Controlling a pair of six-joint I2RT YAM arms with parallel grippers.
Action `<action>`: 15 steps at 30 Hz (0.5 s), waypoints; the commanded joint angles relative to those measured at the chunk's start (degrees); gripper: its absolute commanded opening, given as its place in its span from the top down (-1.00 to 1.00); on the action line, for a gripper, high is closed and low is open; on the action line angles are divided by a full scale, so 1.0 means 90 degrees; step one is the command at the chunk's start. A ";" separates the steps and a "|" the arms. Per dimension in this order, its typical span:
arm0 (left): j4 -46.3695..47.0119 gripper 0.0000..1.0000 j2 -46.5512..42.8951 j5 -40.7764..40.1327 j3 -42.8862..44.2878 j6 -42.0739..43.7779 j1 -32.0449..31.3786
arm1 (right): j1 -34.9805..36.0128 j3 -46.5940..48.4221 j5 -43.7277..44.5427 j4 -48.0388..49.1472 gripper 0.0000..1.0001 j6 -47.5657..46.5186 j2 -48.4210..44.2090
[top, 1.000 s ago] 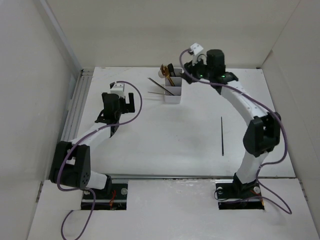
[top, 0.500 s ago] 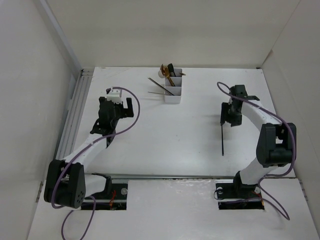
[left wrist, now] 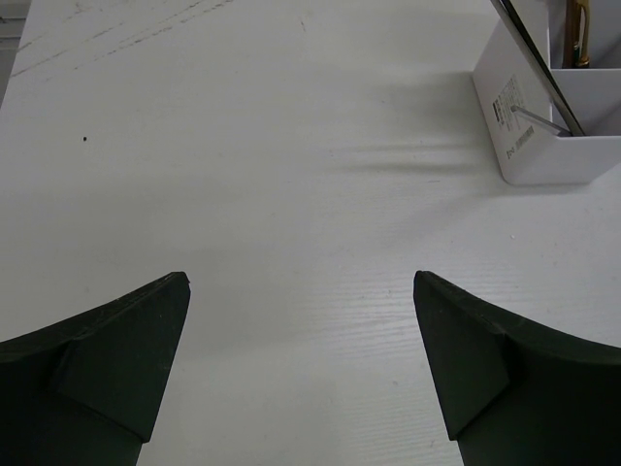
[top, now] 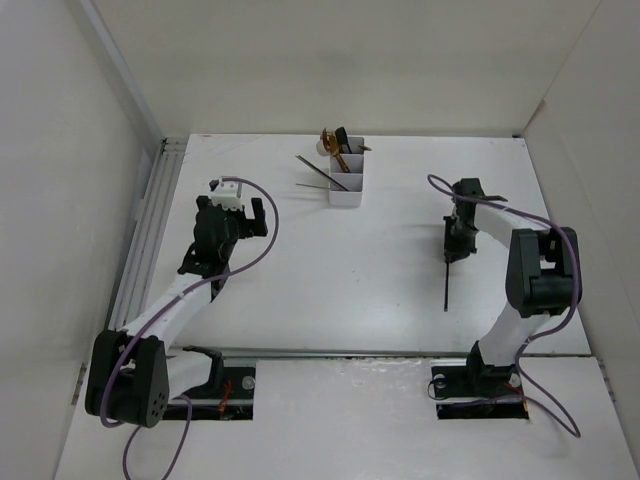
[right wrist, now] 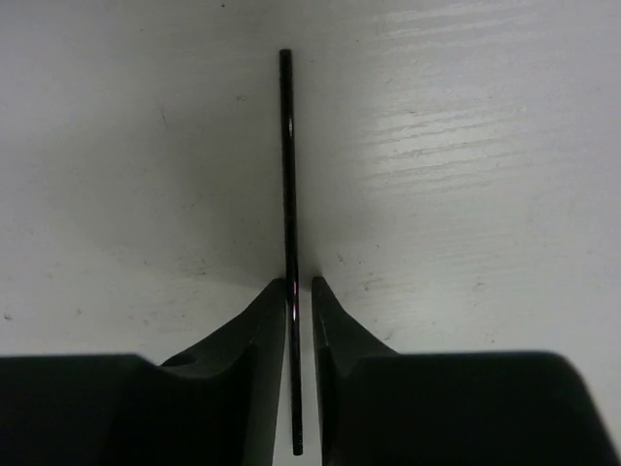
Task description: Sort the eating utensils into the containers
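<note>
A thin dark chopstick (top: pixel 445 285) (right wrist: pixel 287 146) lies on the table at the right, pointing toward the near edge. My right gripper (top: pixel 452 250) (right wrist: pixel 301 283) is down at its far end, the jaws straddling it. The left finger touches the stick and a thin slit remains by the right finger. My left gripper (top: pixel 245 215) (left wrist: pixel 301 282) hovers wide open over bare table at the left, holding nothing. The white three-compartment organiser (top: pixel 345 190) (left wrist: pixel 543 146) stands at the back centre with a gold spoon (top: pixel 327 138), dark utensils and slim sticks (top: pixel 315 170) leaning out of it.
White walls enclose the table on three sides. A metal rail (top: pixel 150 230) runs along the left edge. Purple cables loop off both arms.
The right arm swung from the organiser to the chopstick, dropped onto its far end, and its jaws narrowed around it. The left arm drifted slightly left, still open.
</note>
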 commanded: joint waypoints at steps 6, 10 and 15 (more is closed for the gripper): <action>0.0251 -1.00 -0.0190 0.0044 -0.0019 -0.0146 0.0023 | 0.0322 0.0080 0.0315 0.0130 1.00 -0.0116 0.0263; 0.0076 -1.00 -0.0132 0.0258 0.0039 -0.0371 0.0023 | 0.0585 -0.0047 0.0168 0.0724 1.00 -0.0556 -0.0458; 0.0076 -1.00 0.0004 0.0805 0.0098 -0.0537 0.0023 | 0.0907 0.0215 0.0393 0.1350 1.00 -0.1180 -0.1748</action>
